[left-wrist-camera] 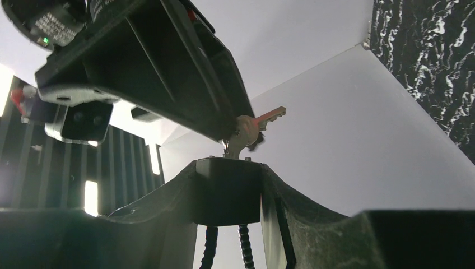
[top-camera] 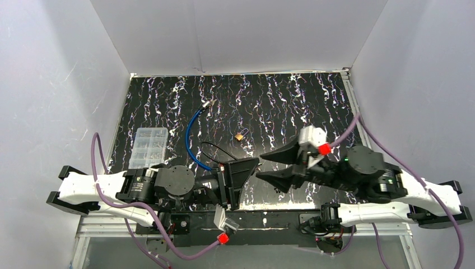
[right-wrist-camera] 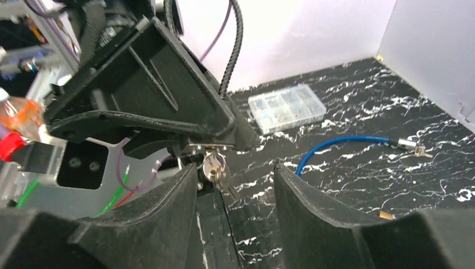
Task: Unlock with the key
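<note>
Key (left-wrist-camera: 250, 128) | clamped in left tool (top-camera: 255, 163), blade toward right arm | right tool (top-camera: 260, 166) spread apart, straddling key | padlock (top-camera: 241, 136) beyond both, on tabletop (top-camera: 313, 101)

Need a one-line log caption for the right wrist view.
Right wrist view: open right gripper flanks the key hanging from the shut left gripper, above the black marbled table.

The key (left-wrist-camera: 253, 126) is shiny metal, the box (top-camera: 148, 147) clear plastic, the table (top-camera: 280, 101) glossy.
</note>
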`<state>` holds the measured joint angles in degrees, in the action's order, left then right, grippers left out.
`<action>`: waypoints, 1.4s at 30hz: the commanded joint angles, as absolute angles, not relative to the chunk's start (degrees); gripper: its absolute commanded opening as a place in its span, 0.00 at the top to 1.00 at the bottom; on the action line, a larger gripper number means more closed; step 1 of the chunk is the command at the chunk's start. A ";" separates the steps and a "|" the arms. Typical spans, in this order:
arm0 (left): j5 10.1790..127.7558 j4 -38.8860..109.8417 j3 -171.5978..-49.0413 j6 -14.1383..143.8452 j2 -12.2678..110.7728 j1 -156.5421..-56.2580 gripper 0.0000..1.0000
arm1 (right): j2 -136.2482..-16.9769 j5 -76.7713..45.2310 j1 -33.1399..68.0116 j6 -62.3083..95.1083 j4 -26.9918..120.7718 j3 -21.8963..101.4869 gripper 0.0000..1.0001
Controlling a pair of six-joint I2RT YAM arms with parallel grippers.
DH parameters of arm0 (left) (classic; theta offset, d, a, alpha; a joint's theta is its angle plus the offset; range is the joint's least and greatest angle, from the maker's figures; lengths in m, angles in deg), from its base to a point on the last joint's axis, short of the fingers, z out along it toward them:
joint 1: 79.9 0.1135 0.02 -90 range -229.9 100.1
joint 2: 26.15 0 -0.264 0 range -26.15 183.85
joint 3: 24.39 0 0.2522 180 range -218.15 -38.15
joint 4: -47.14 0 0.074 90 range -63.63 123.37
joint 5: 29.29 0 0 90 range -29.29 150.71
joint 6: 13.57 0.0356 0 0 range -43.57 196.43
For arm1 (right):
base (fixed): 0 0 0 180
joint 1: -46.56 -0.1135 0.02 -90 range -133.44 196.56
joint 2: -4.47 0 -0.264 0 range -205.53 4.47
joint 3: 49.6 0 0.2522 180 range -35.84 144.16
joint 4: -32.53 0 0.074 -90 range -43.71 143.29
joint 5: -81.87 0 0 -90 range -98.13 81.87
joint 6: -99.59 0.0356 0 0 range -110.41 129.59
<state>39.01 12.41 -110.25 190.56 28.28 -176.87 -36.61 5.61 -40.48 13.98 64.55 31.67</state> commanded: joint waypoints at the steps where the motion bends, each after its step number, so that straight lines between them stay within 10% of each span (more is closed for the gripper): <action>1: 36.58 13.80 -109.87 184.29 27.37 -178.89 1.00 | -37.34 6.09 -40.45 12.23 64.05 33.64 0.41; 12: 44.42 -0.37 -108.56 135.11 30.21 -171.79 1.00 | -24.63 30.76 -40.45 23.32 77.67 26.67 0.31; 23: 65.19 13.53 -96.65 117.68 49.33 -149.24 1.00 | -30.75 49.17 -39.86 54.25 102.21 24.63 0.28; 38: 68.51 48.81 -79.64 110.84 64.53 -144.59 0.99 | -28.67 31.28 -21.90 61.85 100.46 11.12 0.27; 42: 69.38 48.65 -79.14 109.52 65.07 -143.84 0.79 | -33.90 20.12 -12.37 56.85 94.64 8.39 0.27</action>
<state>67.31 45.32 -79.98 112.15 65.29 -144.80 -29.53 31.54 -19.26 60.93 102.43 10.34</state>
